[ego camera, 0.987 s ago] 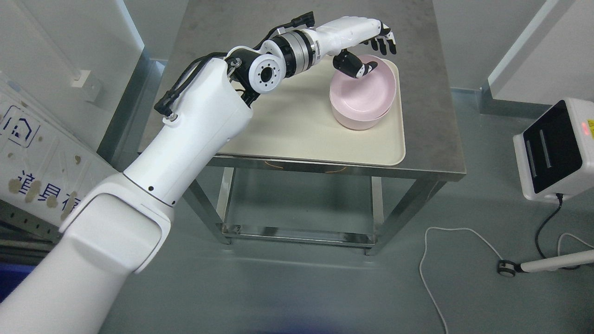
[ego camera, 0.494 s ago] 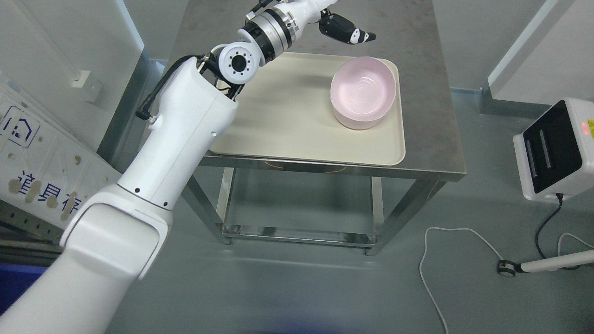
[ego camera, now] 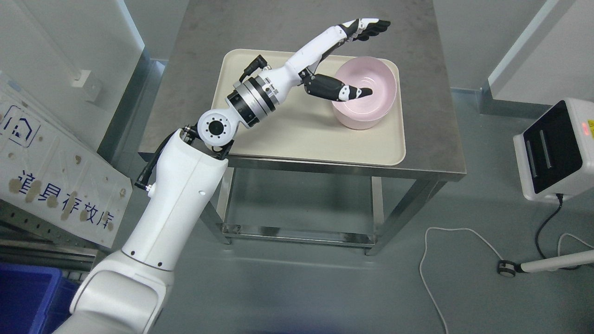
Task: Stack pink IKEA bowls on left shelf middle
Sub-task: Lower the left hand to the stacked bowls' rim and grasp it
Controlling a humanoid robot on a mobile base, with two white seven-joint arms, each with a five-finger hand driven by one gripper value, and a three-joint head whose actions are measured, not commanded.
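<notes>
pink bowls (ego camera: pixel 366 99) – nested, upright, on the tray's right end

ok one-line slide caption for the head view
Left hand open over stacked pink plastic bowls on a cream rectangular tray, thumb hovering above the top bowl.

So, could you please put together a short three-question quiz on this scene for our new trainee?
1. True or false: the pink bowl sits directly on the bare steel table.
2. Which part of the left hand reaches over the bowl's opening? A) thumb B) fingers C) wrist
3. Fill in: the cream tray's bowl stands near its far ____ corner.

Key: 1. False, it stands on the tray. 2. A; the fingers stretch out beyond the far rim, holding nothing. 3. Right.
</notes>
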